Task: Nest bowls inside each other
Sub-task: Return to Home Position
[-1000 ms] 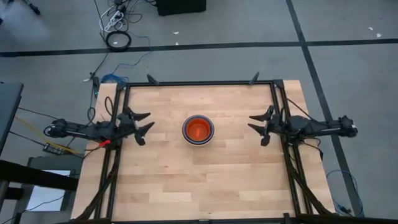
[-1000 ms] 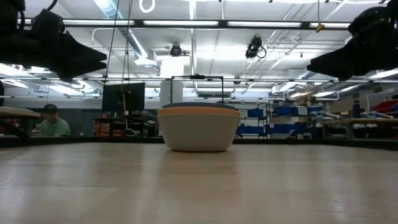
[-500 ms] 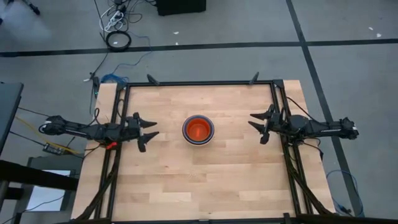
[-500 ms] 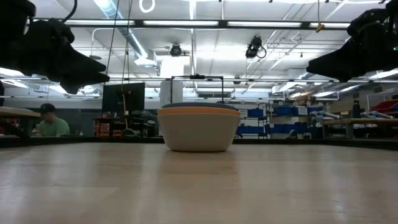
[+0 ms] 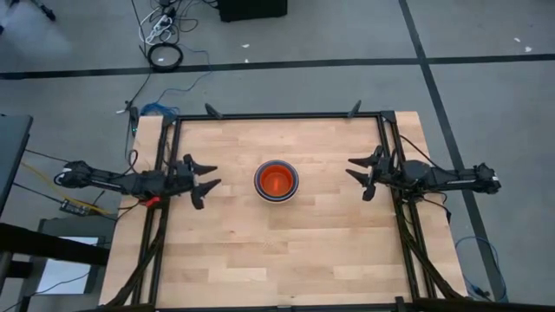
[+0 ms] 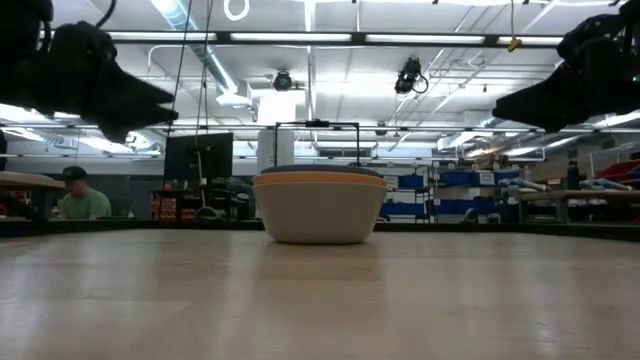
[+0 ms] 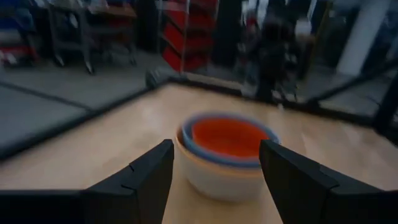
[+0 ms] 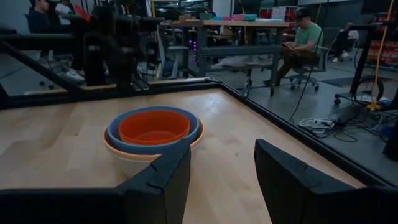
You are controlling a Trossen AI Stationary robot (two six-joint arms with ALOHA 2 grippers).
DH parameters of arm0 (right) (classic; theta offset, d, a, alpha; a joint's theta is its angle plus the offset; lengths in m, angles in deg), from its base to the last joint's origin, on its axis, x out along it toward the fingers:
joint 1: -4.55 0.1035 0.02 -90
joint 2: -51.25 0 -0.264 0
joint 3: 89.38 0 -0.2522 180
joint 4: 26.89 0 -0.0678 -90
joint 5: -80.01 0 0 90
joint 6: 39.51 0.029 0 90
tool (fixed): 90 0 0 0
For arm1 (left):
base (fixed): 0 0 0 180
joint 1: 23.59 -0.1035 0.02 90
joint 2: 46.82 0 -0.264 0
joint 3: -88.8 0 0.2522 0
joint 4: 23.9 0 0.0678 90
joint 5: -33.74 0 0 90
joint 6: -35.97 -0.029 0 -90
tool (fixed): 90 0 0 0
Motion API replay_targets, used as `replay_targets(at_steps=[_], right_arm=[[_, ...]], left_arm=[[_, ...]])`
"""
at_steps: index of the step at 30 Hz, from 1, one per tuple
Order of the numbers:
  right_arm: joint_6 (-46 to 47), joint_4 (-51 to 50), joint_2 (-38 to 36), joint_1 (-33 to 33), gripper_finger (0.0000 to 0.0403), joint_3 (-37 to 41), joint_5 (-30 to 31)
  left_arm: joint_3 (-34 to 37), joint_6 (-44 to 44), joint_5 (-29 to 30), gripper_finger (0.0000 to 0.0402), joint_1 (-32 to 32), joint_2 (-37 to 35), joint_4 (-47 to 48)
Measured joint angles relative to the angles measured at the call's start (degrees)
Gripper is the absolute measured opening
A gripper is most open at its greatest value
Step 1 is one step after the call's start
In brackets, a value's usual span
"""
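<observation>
Left gripper [image 5: 208, 176] apart, empty, left of bowls [image 5: 277, 180] | right gripper [image 5: 354, 170] apart, empty, opposite | step: homing, nesting looks done | next: park both arms clear.

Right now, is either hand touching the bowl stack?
No: the high view shows the left hand and right hand open, each well to one side of the bowl stack.

The innermost bowl [image 8: 153, 127] is glowing orange-red, ringed by a blue bowl [image 8: 113, 132] and then a thin pale-orange rim [image 6: 319, 180]. The outermost bowl [image 6: 319, 215] is showing plain off-white grey. The worktop [image 5: 286, 251] is showing pale, staggered wood planks inside a black frame [image 5: 277, 115]. The left gripper [image 5: 211, 174] and right gripper [image 5: 350, 168] are appearing matte black.
</observation>
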Motion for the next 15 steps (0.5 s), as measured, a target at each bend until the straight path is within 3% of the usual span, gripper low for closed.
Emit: replay_targets(at_steps=[6, 9, 15], right_arm=[[1.1, 0.0, 1.8, 0.0, 0.0166, 0.0, 0.0], [2.2, 0.0, 3.4, 0.0, 0.0166, 0.0, 0.2], [3.1, 0.0, 6.3, 0.0, 0.0166, 0.0, 0.5]], left_arm=[[0.0, -5.0, 2.2, 0.0245, 0.0, -0.3, -8.7], [0.0, -4.2, 7.9, 0.0245, 0.0, -2.3, -11.3], [-0.1, -9.7, 8.3, 0.0245, 0.0, -10.4, -6.6]])
